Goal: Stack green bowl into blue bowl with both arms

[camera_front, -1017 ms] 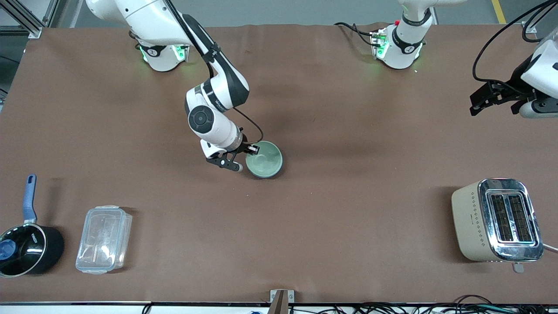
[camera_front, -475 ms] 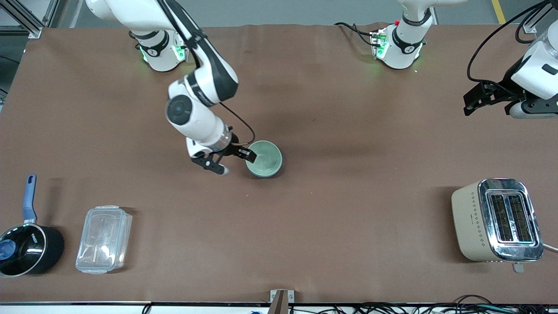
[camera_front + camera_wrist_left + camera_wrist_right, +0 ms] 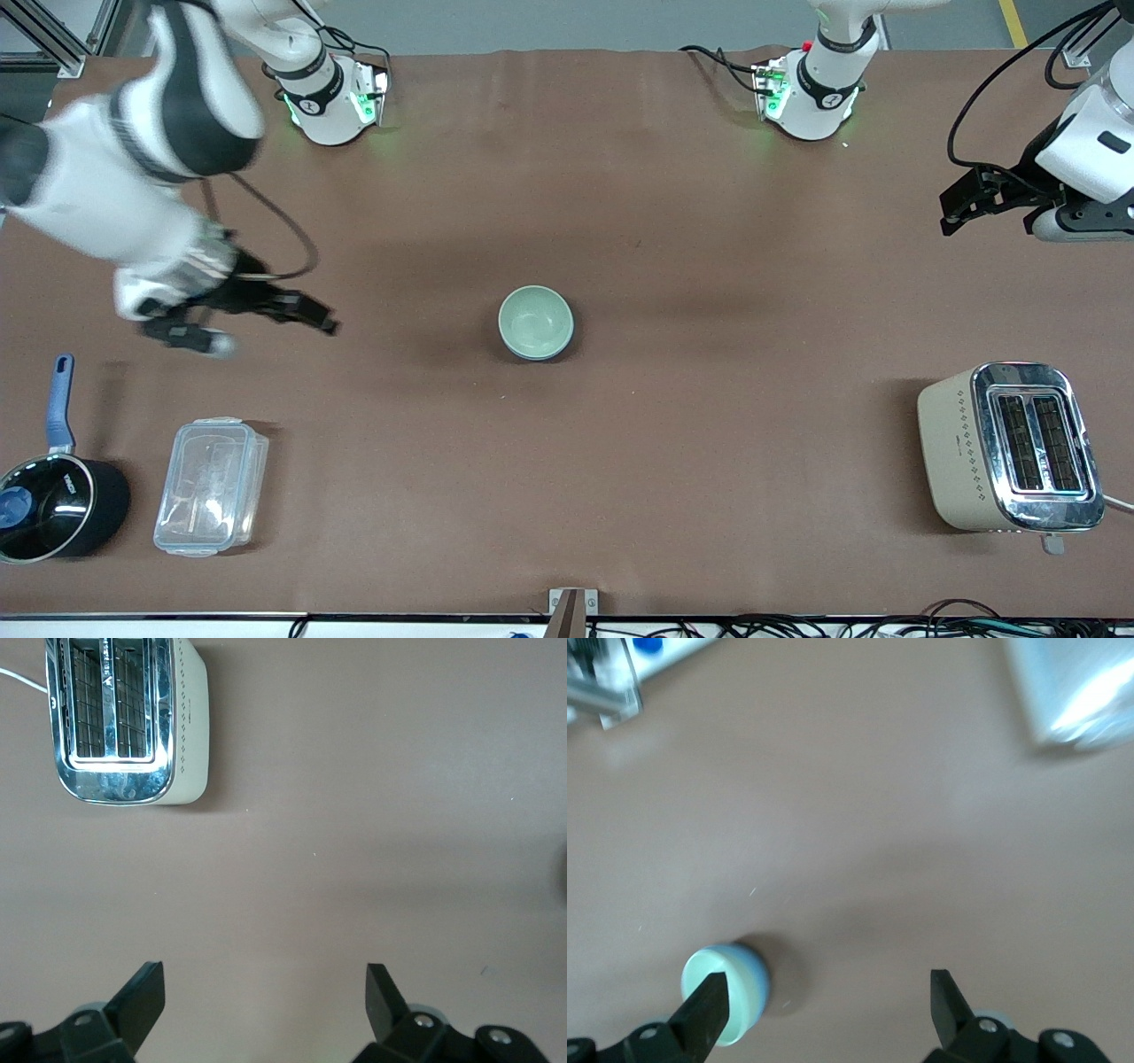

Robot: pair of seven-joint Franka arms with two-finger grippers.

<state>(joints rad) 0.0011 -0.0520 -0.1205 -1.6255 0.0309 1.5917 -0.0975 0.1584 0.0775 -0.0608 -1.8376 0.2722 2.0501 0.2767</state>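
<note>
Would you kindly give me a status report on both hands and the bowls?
Right hand open, empty, over bare table near the right arm's end. Left hand open, waiting. Green bowl nested in blue bowl, mid-table. Nothing in the way.

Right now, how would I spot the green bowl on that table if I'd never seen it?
Start at the brown table and look to its middle, away from the toaster and the clear container. The green bowl sits there alone, nested in the blue bowl: round, pale mint, open side up.
</note>
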